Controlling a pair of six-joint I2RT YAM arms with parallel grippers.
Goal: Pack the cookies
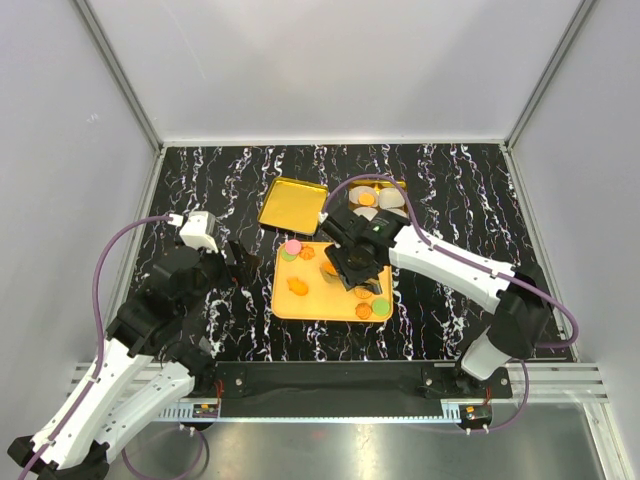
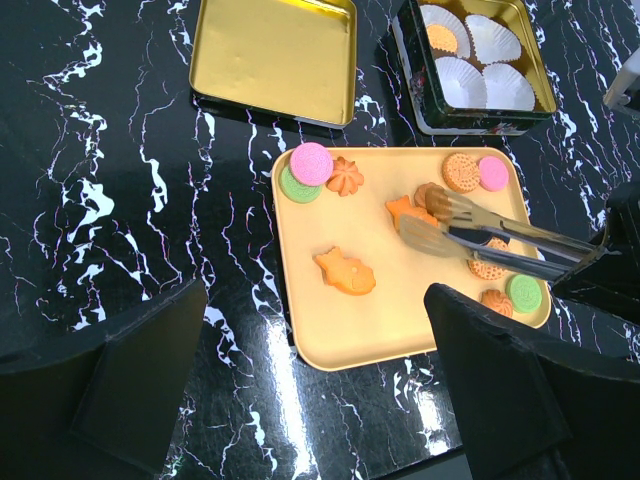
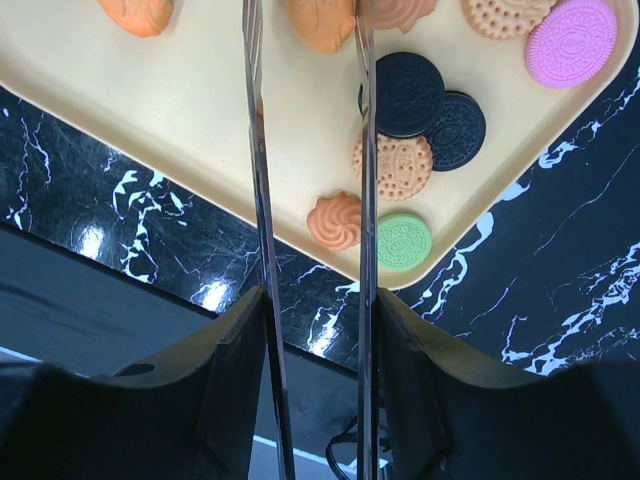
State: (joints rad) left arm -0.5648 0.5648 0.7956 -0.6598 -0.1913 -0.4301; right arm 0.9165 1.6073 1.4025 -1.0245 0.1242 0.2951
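Note:
Several cookies lie on the yellow-orange tray: a pink one on a green one, an orange fish, black ones, a green one. My right gripper is shut on metal tongs. The tongs are spread, with their tips by an orange fish cookie in the middle of the tray. My left gripper is open and empty, over the table at the tray's left edge.
An open dark tin behind the tray holds white pleated paper cups; one cup has an orange cookie in it. The tin's gold lid lies to its left. White walls surround the black marbled table.

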